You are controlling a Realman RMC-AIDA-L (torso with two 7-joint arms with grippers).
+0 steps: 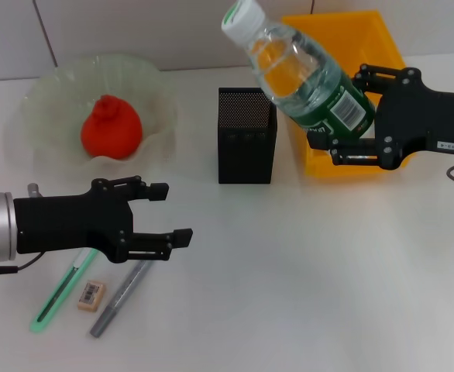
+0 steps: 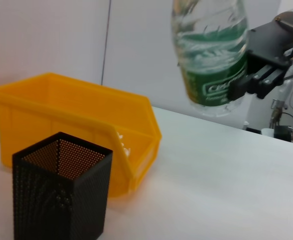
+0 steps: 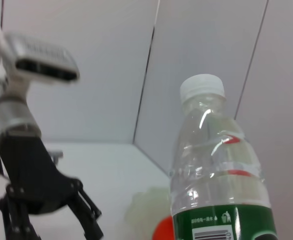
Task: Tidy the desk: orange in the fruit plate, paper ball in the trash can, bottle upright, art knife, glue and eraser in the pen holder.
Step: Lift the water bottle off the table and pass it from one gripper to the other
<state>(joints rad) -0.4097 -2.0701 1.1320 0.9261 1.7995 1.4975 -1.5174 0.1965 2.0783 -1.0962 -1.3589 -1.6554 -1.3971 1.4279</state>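
Gripping the tilted bottle (image 1: pixel 300 66), right gripper (image 1: pixel 343 139) holds it aloft.

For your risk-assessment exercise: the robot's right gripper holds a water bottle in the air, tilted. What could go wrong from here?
1. The right gripper grips the bottle low, at its label, and tilted; it might slip or tip over when set down.
2. The bottle hangs close above the black pen holder and yellow bin; lowering it could knock either.
3. The open left gripper hovers over the green knife, eraser and grey glue stick; it could scatter them.
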